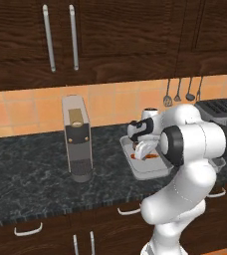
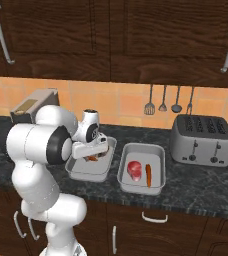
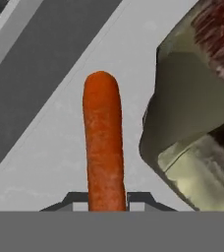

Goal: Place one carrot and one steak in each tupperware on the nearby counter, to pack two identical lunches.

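On black marbled counter (image 2: 196, 185), two tupperware (image 2: 158, 152)

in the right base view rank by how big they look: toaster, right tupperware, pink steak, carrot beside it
1. toaster, largest
2. right tupperware, slightly smaller in footprint; it sits nearer the camera, so the gap is unsure
3. pink steak
4. carrot, slimmest, though longer than the steak is wide

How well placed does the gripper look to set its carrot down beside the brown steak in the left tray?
Probably well placed. The gripper is closed on the carrot low over the left tray. In the hand view, bare tray floor lies under the carrot, and the brown steak sits to one side, close but apart.
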Controlling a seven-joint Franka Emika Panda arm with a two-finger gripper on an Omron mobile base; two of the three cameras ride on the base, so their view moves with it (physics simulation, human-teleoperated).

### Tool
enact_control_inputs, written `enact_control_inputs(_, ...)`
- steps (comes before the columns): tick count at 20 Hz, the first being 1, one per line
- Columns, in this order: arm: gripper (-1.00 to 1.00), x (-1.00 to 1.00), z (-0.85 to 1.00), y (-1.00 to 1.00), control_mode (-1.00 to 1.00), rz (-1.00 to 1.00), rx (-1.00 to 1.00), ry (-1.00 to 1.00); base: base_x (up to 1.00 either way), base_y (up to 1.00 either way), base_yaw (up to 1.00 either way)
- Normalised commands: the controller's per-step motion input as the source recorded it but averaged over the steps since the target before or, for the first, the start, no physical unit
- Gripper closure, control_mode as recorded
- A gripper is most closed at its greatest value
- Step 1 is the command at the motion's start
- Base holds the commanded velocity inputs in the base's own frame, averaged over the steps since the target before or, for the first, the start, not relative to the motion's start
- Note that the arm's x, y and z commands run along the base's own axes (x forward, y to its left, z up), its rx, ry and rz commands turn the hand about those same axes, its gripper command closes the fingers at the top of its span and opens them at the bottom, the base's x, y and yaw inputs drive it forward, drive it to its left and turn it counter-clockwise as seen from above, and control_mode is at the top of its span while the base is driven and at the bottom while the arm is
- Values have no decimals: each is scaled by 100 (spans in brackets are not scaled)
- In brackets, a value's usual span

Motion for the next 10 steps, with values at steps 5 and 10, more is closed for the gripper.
enact_control_inputs(5, -100, -3, -3, 0, -100, 0, 0, -1, 0, 0, 0)
enact_control_inputs(10, -100, 0, 2, 0, -100, 0, 0, 0, 0, 0, 0)
